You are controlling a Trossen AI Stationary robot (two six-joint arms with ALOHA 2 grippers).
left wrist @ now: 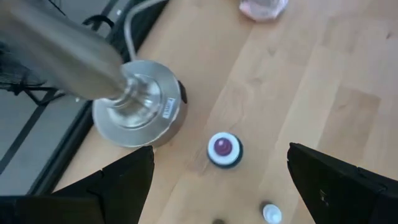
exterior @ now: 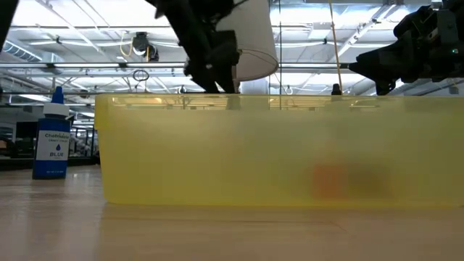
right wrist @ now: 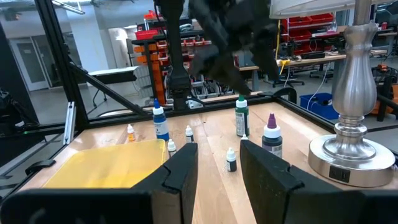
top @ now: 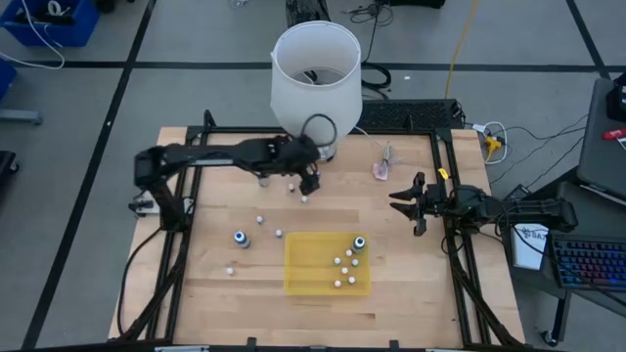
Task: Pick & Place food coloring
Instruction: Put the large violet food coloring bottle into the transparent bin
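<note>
The food coloring bottles are tiny, with pale caps. Several stand in the yellow tray (top: 328, 266), others loose on the wood, such as a blue one (top: 241, 238) (exterior: 52, 141). My left gripper (top: 309, 184) (left wrist: 221, 155) hovers open above a dark bottle with a purple top (left wrist: 224, 149), its fingers wide on either side and touching nothing. That bottle stands upright on its base beside the lamp's metal foot (left wrist: 137, 106). My right gripper (top: 403, 203) (right wrist: 219, 155) waits open near the table's right edge, pointing toward the bottles.
A white-shaded lamp (top: 315, 78) stands at the far middle of the table, close to my left gripper. A pink object (top: 381, 168) lies to the right of the lamp. A black frame (top: 445, 147) borders the table. Bare wood lies between the tray and my right arm.
</note>
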